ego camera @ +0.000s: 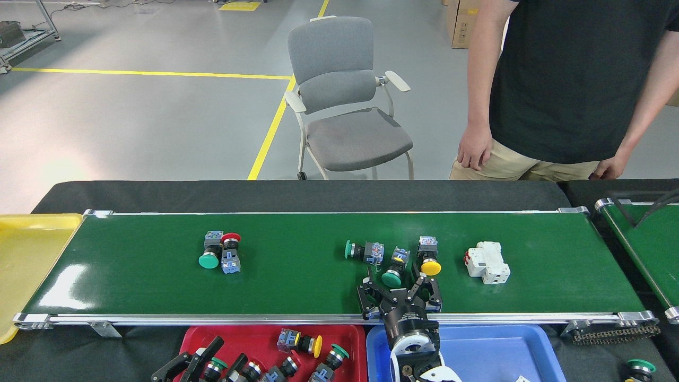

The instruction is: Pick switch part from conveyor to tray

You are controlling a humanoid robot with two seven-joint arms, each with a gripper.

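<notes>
head view, conveyor (297, 281): long glossy green belt, silver rails, parts lying loose on it.
head view, right gripper (399, 293): fingers spread, released, over the near edge of the belt, just short of the middle cluster; holds nothing.
head view, target switch part (394, 270): green-capped push button lying on its side, cap toward the gripper, between the fingers' line of approach.
head view, neighbours: yellow-capped switch (428, 259) just beside on the right, another green-capped switch (362, 250) near on the left; white breaker (488, 262) apart to the right.
head view, left gripper (186, 363): low over the red tray (270, 339), near the switches lying there; state cannot be told.
head view, blue tray (498, 350): below the right arm.
head view, person (573, 79): stands behind the belt, hands clear of it.
advice: centre the fingers across the black body, not the round cap; keep the right finger from nudging the yellow one; close only once low on the belt.
</notes>
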